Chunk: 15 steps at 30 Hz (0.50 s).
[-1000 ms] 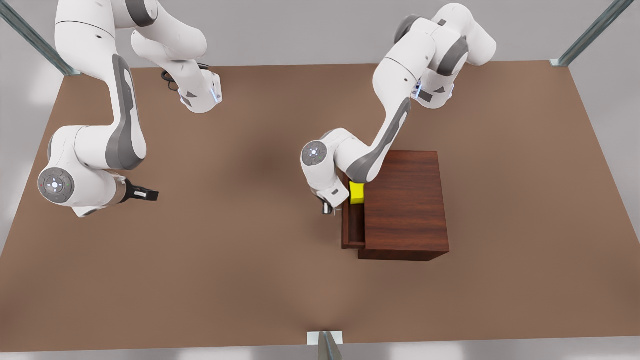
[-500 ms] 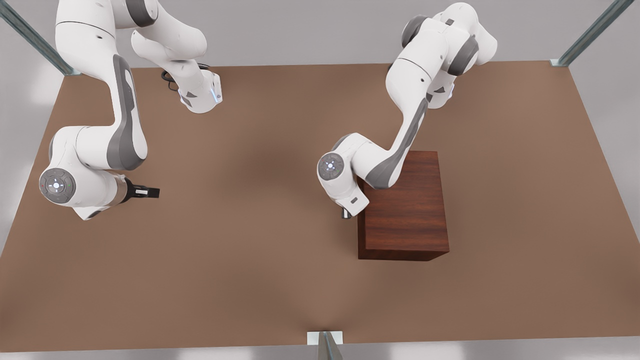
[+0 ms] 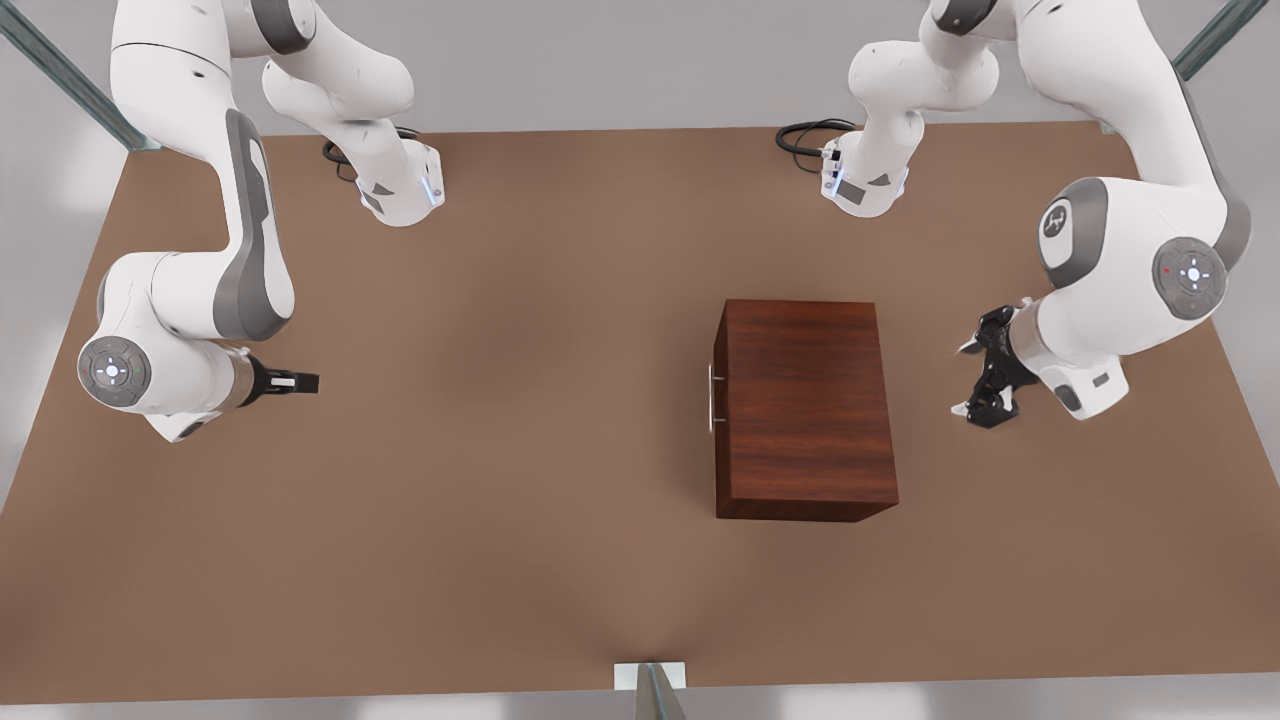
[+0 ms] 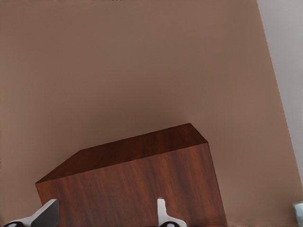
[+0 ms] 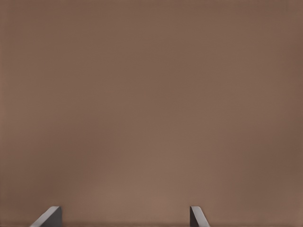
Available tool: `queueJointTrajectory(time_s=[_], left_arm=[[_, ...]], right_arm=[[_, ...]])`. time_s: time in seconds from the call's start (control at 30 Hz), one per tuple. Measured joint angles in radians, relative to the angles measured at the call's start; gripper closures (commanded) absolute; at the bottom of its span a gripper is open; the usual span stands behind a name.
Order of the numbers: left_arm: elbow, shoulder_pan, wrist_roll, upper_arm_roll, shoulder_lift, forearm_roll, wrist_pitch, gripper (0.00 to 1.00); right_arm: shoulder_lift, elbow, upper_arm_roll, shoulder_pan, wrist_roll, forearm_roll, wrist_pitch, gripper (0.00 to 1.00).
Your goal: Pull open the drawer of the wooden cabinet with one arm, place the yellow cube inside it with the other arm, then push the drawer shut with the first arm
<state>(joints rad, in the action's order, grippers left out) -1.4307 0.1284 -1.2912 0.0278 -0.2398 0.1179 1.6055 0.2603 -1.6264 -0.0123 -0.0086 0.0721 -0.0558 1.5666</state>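
Note:
The wooden cabinet stands on the brown table, right of centre in the front view. Its drawer is pushed in flush, and the silver handle faces the front view's left. The yellow cube is hidden from sight. My left gripper hangs open beside the cabinet on the front view's right. In the left wrist view its fingertips are spread before the plain top of the cabinet. My right gripper waits open over bare table at the front view's left, and its fingertips stand wide apart.
The two arm bases stand at the back of the table, each with a black cable. Metal frame posts rise at the table's front edge and back corners. The table ends just right of the left arm.
The drawer, partly open with the yellow cube showing, was pushed shut. The left arm then swung from the drawer's front over to the cabinet's other side. The right arm stayed put.

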Motion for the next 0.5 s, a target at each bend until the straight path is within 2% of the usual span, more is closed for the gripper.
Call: queueJointTrajectory(time_s=[0.23,0.5], left_arm=[[-0.012,0.007,0.489,-0.002,0.01,0.003,0.033,0.0],[-0.009,0.007,0.849,-0.004,0.006,0.004,0.048,0.0]], right_arm=[[0.004,0.009,0.0,-0.001,-0.013,0.0,-0.001,0.0],[0.012,0.017,0.0,-0.001,-0.022,-0.001,-0.012,0.0]])
